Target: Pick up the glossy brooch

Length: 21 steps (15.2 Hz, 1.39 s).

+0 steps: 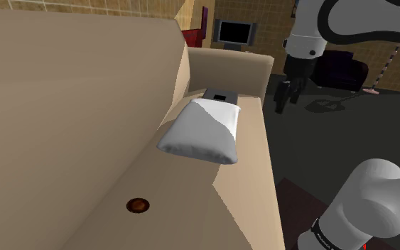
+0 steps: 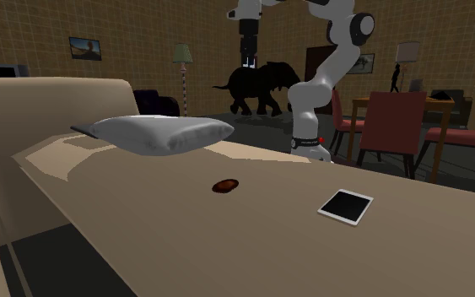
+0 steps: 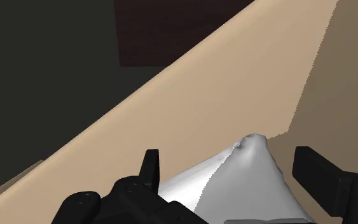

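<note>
- In the shoulder view, the brooch, a small glossy red-brown oval, is lying flat on the seat of the beige sofa. It is sitting at 7 o'clock from the white pillow and well apart from it.
- In the same view, the end effector is hanging from the white arm at 2 o'clock from the pillow. It is raised and far from the brooch.
- In the second exterior view, the brooch is resting on the sofa at 4 o'clock from the pillow. A white-framed tablet is lying at the brooch's 3 o'clock, and neither thing is touching the brooch.
- Here the end effector is pointing down from high above the seat, near 12 o'clock from the brooch. A black elephant figure is standing behind it.
- In the wrist view, the end effector is showing its two black fingers standing wide apart and gripping nothing. A corner of the pillow is showing between them without touching them, with the sofa spreading beyond it.
- The task seems to be only beginning, since the brooch is lying untouched and nothing is being held.
- The remaining work is travelling along the seat from over the pillow towards the brooch, coming down over it, closing on it and lifting it.
</note>
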Motion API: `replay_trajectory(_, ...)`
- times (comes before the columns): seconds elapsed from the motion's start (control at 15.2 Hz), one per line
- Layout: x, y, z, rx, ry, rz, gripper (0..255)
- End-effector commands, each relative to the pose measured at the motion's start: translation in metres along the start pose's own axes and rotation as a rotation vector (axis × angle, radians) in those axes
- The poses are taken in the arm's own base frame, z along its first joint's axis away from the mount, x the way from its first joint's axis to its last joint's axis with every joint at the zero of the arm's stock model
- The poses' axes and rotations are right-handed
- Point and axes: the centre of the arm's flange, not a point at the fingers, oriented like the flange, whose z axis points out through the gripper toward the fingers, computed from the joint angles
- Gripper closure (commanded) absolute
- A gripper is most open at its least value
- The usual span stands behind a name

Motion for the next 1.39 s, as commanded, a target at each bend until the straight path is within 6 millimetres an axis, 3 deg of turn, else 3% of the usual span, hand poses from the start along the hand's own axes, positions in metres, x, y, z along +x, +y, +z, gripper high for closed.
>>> replay_trajectory(0.0, 0.0, 0.0, 0.0, 0.0, 0.0, 0.0, 0)
replay_trajectory(1.32, 0.097, -0.214, 0.113, 0.031, -0.015, -0.063, 0)
